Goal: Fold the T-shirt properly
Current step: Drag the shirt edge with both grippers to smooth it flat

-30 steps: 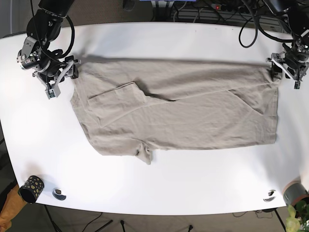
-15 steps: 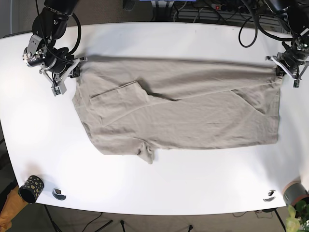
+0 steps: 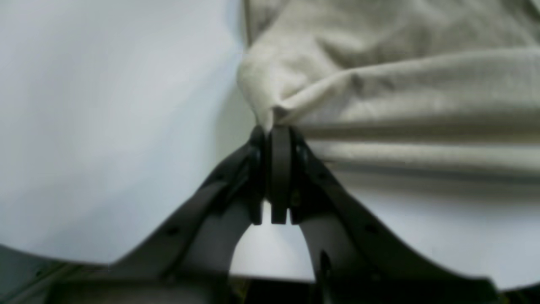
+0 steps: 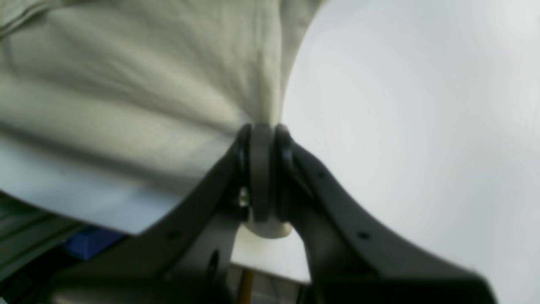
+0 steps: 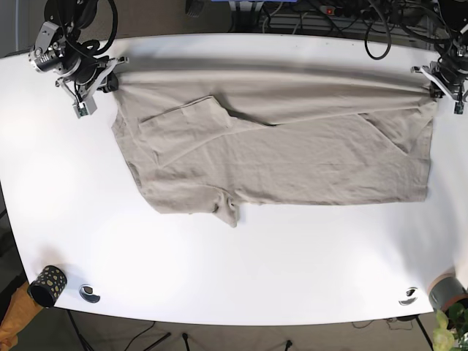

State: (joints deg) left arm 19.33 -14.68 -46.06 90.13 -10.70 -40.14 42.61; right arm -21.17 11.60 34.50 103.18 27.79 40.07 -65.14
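My left pincer [image 3: 274, 131] is clenched on a bunched corner of the beige T-shirt [image 5: 278, 157], the cloth pulling away from my fingertips in taut ridges. My right pincer [image 4: 261, 131] is likewise clamped on the opposite corner, with a tuft of fabric poking out behind the closed jaws. Between my two pincers the shirt's upper edge is lifted and stretched tight, casting a shadow on the white table [image 5: 241, 281]; the rest spreads flat below, one sleeve folded inward. No print or label is readable on the shirt. Far from both pincers, at the table's near edge, stands a dark cup with gold dots [image 5: 47, 284].
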